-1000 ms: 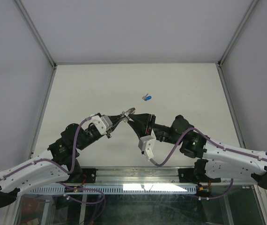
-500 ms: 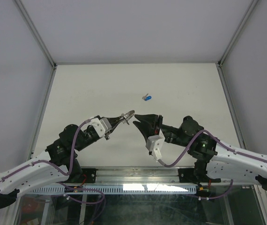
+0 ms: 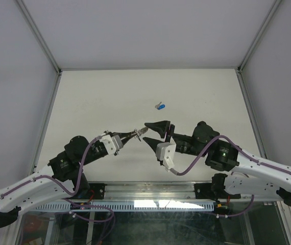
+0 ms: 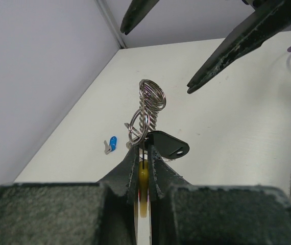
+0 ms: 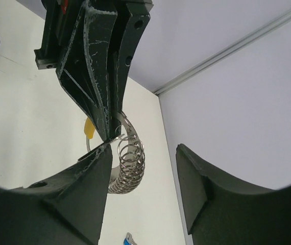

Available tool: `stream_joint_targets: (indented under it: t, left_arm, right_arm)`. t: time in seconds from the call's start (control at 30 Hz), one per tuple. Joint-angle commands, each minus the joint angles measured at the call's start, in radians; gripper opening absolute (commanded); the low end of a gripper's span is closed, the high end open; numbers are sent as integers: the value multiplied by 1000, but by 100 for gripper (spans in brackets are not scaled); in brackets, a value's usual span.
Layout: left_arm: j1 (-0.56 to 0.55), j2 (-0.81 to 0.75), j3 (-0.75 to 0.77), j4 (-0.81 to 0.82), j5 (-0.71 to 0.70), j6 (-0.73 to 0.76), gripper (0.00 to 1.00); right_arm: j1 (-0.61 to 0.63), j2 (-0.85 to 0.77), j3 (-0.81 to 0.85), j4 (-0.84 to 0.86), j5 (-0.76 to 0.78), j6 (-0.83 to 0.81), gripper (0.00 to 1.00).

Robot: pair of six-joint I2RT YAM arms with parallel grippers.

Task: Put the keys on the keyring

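Observation:
My left gripper [image 3: 137,133] [image 4: 144,150] is shut on the keyring [image 4: 149,102], a silvery coiled ring with a yellow segment [image 4: 143,176] pinched between the jaws. A dark flat tab with a hole [image 4: 169,145] hangs at the fingertips. My right gripper [image 3: 148,131] [image 5: 143,151] faces it, jaws half open and holding nothing. In the right wrist view the keyring [image 5: 130,159] shows in the gap, close to the left finger [image 5: 79,194]. A blue-headed key [image 3: 160,106] [image 4: 112,144] lies on the table beyond both grippers.
The white table [image 3: 94,102] is walled by grey panels with metal corner posts [image 3: 38,35]. Both arms reach in from the near rail [image 3: 145,191], their tips meeting over the table's middle front.
My right gripper has opened its jaws further, to about half open. The left gripper, still shut on the keyring, has shifted slightly nearer. The blue key has not moved.

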Motion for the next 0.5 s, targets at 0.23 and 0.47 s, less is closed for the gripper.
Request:
stream_joint_targets:
  t: [0.23, 0.47]
  left_arm:
    - [6, -2, 75, -15, 76, 79, 0]
    - [6, 0, 78, -17, 75, 82, 0]
  right_arm:
    - [6, 52, 118, -156, -57, 26, 54]
    - [7, 63, 119, -158, -53, 14, 53]
